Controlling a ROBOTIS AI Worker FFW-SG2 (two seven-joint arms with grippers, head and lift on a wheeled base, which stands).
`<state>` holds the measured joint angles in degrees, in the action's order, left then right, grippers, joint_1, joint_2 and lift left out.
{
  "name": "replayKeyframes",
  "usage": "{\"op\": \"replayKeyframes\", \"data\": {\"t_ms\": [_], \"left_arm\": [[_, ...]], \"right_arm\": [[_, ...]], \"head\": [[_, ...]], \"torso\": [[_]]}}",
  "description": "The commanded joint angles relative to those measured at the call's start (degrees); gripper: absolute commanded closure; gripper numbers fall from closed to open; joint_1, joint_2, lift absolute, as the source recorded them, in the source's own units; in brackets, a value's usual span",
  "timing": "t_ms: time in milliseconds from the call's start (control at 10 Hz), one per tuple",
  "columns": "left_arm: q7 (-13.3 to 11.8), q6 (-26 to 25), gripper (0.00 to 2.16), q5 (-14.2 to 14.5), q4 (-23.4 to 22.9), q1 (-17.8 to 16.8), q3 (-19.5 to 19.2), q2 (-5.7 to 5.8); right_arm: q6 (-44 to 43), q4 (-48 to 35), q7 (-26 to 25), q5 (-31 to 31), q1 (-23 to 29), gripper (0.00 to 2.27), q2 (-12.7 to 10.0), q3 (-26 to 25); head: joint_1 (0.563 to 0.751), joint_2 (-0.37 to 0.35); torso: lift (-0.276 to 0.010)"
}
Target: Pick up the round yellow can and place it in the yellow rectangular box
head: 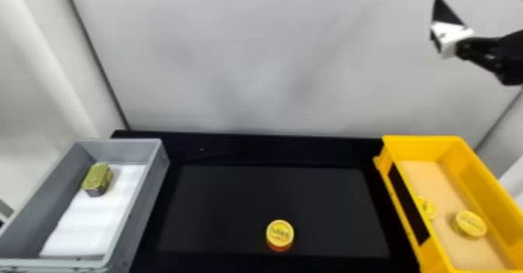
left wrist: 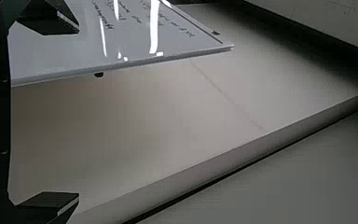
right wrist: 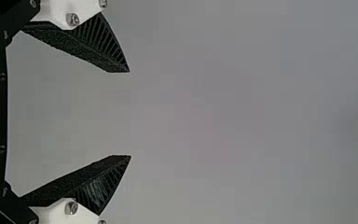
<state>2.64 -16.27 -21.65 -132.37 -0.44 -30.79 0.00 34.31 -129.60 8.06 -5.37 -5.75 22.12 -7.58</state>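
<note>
My right gripper (head: 447,31) is up at the head view's top right, in front of the pale wall and well above the yellow rectangular box (head: 404,202). In the right wrist view the right gripper (right wrist: 129,114) stands open, with bare wall between its fingers. The round yellow can (head: 280,233) rests upright on the dark mat, near the middle of the head view's bottom edge, with nothing touching it. My left gripper (left wrist: 78,113) is parked away from the can, open, with its two fingers wide apart.
Two round yellow cans lie inside the yellow box, one (head: 470,224) by the right side and one (head: 426,208) partly behind the left wall. At the left, a grey box (head: 150,190) holds a greenish-yellow tin (head: 97,179) and white padding (head: 93,225).
</note>
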Motion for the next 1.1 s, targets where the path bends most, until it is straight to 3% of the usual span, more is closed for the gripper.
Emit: {"op": "replayKeyframes", "data": {"t_ms": [0, 200, 600, 1000], "left_arm": [[0.0, 0.0, 0.03, -0.06, 0.01, 0.0, -0.25, -0.15], [0.0, 0.0, 0.03, 0.03, 0.1, 0.0, -0.34, -0.15], [0.0, 0.0, 0.03, 0.03, 0.27, 0.0, -0.43, -0.15], [0.0, 0.0, 0.03, -0.06, 0.63, 0.0, -0.61, -0.15]], "right_arm": [[0.33, 0.93, 2.94, 0.27, 0.12, 0.15, -2.43, 0.29], [1.74, 1.55, 4.25, 1.85, 1.27, 0.15, -3.13, -0.07], [5.26, 3.83, 4.08, 10.82, 6.36, 0.15, -3.13, -0.42], [10.62, 8.93, 7.51, 12.05, 9.79, 0.15, -3.22, 3.27]], "head": [[0.686, 0.014], [0.686, 0.014], [0.686, 0.014], [0.686, 0.014]], "torso": [[-0.056], [-0.056], [-0.056], [-0.056]]}}
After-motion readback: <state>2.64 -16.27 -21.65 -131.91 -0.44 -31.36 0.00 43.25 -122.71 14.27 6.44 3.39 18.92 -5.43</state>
